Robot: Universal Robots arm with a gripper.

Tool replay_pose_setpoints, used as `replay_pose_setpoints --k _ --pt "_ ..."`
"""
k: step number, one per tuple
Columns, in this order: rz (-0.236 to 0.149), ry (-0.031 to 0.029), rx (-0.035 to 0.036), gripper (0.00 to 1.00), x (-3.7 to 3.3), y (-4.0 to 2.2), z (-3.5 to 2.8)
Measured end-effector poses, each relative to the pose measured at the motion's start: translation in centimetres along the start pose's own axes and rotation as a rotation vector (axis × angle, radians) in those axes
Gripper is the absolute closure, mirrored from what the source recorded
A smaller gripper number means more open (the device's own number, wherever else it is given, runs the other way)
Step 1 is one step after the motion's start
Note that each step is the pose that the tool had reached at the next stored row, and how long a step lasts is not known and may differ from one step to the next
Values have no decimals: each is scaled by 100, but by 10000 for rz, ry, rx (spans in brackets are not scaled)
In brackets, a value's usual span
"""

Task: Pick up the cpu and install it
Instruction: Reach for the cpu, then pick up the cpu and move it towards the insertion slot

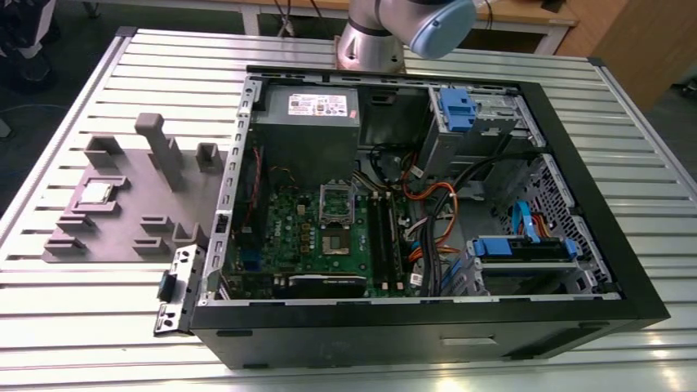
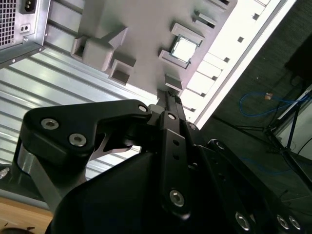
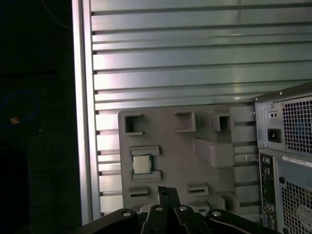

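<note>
The cpu [image 1: 98, 193] is a small square chip with a silvery top. It lies flat in a pocket of a grey fixture tray [image 1: 120, 224] on the exterior view's left, beside the open computer case [image 1: 566, 147]. Both wrist views look down on the cpu [image 2: 184, 48] [image 3: 142, 165] in its pocket. My gripper [image 3: 168, 191] [image 2: 169, 96] hangs well above the tray's edge, a short way from the chip. Its fingertips are shut with nothing between them. Inside the case the green motherboard [image 1: 326, 233] shows a dark square socket [image 1: 332, 242] below a raised silver bracket [image 1: 335, 196].
The slatted aluminium table [image 1: 87, 327] carries the tray and the case. Several raised blocks and a tall post [image 1: 162, 147] stand on the tray. Cables [image 1: 430, 204], blue drive bays [image 1: 523, 249] and a power supply [image 1: 310, 106] crowd the case. The arm's base [image 1: 370, 45] stands behind it.
</note>
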State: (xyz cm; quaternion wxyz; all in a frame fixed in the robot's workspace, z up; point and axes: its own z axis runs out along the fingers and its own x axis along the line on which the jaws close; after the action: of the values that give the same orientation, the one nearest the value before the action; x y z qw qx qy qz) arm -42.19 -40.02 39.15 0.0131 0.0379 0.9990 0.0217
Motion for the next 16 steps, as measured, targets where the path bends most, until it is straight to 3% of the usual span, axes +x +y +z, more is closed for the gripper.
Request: replay_pose_setpoints --k 16 --pt "0 1 0 89 25 -2 -1"
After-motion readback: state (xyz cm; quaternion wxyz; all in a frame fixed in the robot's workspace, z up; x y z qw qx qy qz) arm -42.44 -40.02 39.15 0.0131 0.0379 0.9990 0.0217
